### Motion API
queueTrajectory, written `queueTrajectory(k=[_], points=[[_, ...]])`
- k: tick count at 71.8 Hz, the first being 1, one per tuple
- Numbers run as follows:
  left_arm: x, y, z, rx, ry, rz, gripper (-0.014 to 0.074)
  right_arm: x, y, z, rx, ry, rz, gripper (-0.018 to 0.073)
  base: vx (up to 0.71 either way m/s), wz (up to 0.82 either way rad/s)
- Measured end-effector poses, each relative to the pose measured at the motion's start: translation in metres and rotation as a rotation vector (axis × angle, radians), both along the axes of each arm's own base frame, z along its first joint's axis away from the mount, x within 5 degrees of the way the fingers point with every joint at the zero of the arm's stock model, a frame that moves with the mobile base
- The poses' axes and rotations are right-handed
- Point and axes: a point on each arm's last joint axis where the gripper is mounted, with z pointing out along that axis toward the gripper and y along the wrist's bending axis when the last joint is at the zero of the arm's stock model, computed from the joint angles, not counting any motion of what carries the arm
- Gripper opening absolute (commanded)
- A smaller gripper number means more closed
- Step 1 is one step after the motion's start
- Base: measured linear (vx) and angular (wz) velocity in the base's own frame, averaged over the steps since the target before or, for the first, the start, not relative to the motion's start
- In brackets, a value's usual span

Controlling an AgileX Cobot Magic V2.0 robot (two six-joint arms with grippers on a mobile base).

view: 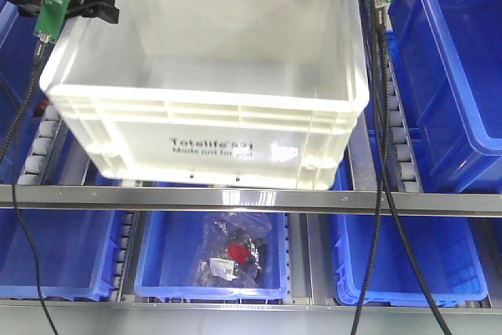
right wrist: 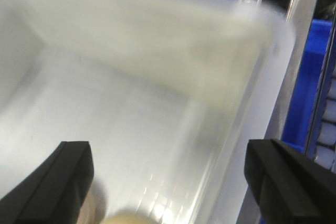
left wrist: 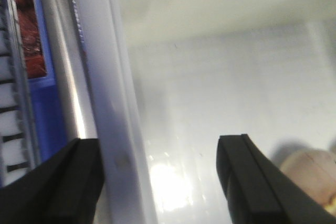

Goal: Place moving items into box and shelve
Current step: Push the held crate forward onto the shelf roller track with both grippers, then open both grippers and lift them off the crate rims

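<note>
While the box (view: pixel 208 127) is sitting tilted on the roller shelf (view: pixel 251 198), its printed side facing the front camera, both arms are working at its far corners. Left tool (left wrist: pixel 160 182) is spread wide, straddling the box's left wall: one finger outside by the metal rail (left wrist: pixel 65 93), the other inside; not clamped. Right tool (right wrist: pixel 173 182) is likewise spread across the right wall, one finger inside, one outside near the blue bin (right wrist: pixel 302 82). Neither is pinching anything. Pale rounded items (left wrist: pixel 310 174) are lying on the box floor in the wrist views; can't identify them.

Judgement: items are loaded, the shelving step is in progress. To do it well:
- close both tools on the walls together, similar depth, so the box isn't skewing
- keep push force symmetric, along the rollers
- watch the cables (view: pixel 384 115) hanging past the right rim, a snag risk
- keep the box clear of the neighbouring blue bins.

Lower blue bin (view: pixel 157 260) is holding a bagged part (view: pixel 233 255); unrelated.
</note>
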Motion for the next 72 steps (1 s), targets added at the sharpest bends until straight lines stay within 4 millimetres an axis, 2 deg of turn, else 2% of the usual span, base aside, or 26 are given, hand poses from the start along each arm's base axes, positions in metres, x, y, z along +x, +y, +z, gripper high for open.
queueTrajectory(k=[26, 44, 59, 72], points=[[-0.018, 0.002, 0.021, 0.027, -0.016, -0.013, 0.0556, -0.007, -0.002, 0.006, -0.011, 0.010, 0.004, 0.0566, 0.00, 0.00], [-0.029, 0.001, 0.016, 0.036, 0.104, -0.046, 0.0556, -0.014, -0.003, -0.001, -0.032, 0.115, 0.021, 0.0560, 0.00, 0.00], [-0.033, -0.001, 0.018, 0.011, 0.128, -0.068, 0.0556, -0.020, -0.003, -0.004, -0.012, 0.182, 0.004, 0.0560, 0.00, 0.00], [-0.038, -0.006, 0.021, -0.022, 0.141, -0.113, 0.0556, -0.040, -0.009, -0.010, 0.022, 0.167, -0.030, 0.0560, 0.00, 0.00]])
